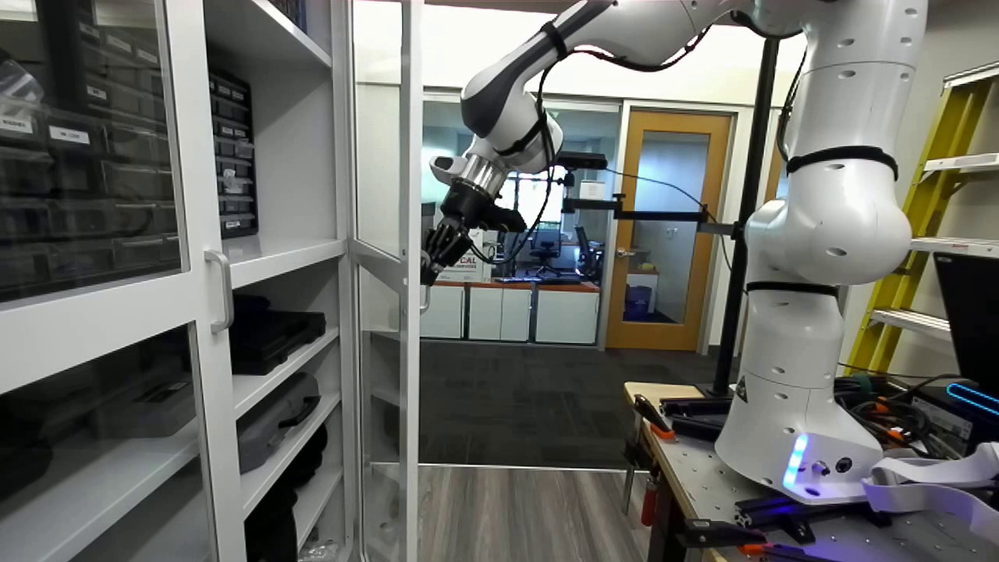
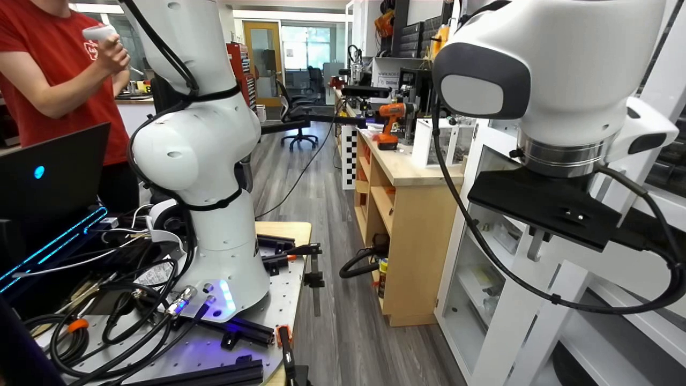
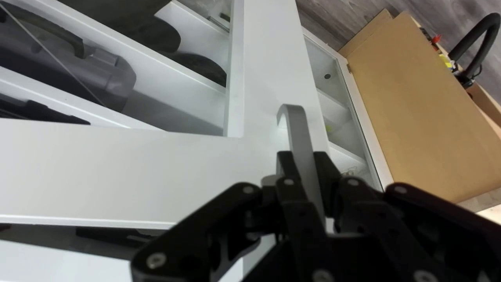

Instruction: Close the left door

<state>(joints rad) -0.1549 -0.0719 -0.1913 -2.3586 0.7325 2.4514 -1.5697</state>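
The left door, white-framed with a glass panel, stands swung out from the cabinet in an exterior view, seen nearly edge-on. Its white stile also shows in an exterior view under my wrist. In the wrist view its frame and slim handle are close. My gripper has one black finger on each side of the handle, closed onto it. In an exterior view my gripper is at the door's outer edge by the handle. My fingers are hidden behind a black bracket in an exterior view.
The matching glass door with bins behind it appears closed. Cabinet shelves hold cases and bins. My base stands on a cluttered table. A wooden bench adjoins the cabinet. A person stands behind the robot. A cable hangs from my wrist.
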